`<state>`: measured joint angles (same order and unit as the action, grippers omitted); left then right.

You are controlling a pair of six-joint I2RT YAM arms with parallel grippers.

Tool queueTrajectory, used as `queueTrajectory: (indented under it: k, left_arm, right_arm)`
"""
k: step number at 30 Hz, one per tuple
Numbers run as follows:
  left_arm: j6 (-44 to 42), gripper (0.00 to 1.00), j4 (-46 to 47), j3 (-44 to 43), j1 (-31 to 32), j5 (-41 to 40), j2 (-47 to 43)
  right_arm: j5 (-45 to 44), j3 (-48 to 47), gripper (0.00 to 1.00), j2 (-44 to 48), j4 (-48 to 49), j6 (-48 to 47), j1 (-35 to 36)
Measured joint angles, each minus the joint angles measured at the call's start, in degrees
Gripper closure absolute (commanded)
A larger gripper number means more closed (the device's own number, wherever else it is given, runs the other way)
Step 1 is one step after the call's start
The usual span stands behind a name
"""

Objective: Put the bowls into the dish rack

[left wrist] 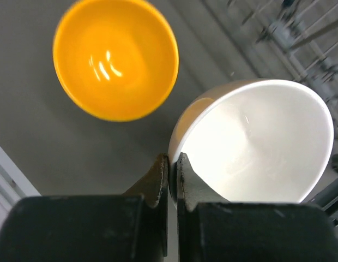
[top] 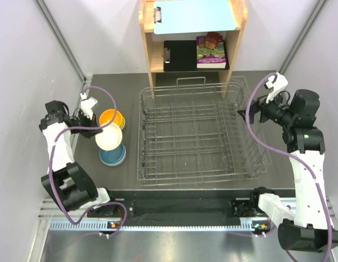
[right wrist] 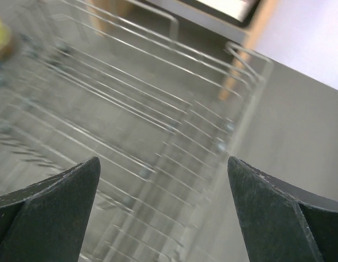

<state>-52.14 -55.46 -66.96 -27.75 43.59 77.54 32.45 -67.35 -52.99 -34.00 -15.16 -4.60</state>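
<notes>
Nearest, on the left of the dark table [top: 120, 87]: a small round blue bowl [top: 113, 156], sitting flat. Just behind it, the black left gripper [left wrist: 171, 164], squeezed tight on the rim of a small round white bowl [left wrist: 256, 147], tipped to one side. A bit further back, a small round orange bowl [left wrist: 115, 57], upright. All the bowls just left of the big silver wire dish rack [top: 201, 177], outside it. By the rack's right wall, the black right gripper [right wrist: 163, 174], fingers spread wide, holding nothing. Furthest back, a wooden shelf [top: 150, 54].
</notes>
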Motion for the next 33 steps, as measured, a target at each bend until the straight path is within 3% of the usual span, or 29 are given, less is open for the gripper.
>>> queueTrajectory:
  k: [5,14,25,33]
  left_arm:
    - [4.94,1.0,0.33,-5.4,2.69,4.57,-0.11]
    - [22.25,1.0,14.36,-7.54,24.61,3.82,-5.05]
    - [35.47,1.0,28.96,-9.11,36.37,1.99,-5.03]
    - [38.49,1.0,35.39,-8.98,44.89,-1.53,-3.63]
  right_arm:
    - [9.38,-2.14,0.0,-1.51,1.75,6.32,0.66]
    - [19.19,-5.22,0.0,-8.9,11.26,21.94,12.04]
    - [25.64,-4.63,0.0,-22.23,26.49,36.2,19.8]
    - [29.29,-4.2,0.0,-31.19,33.0,40.98,25.97]
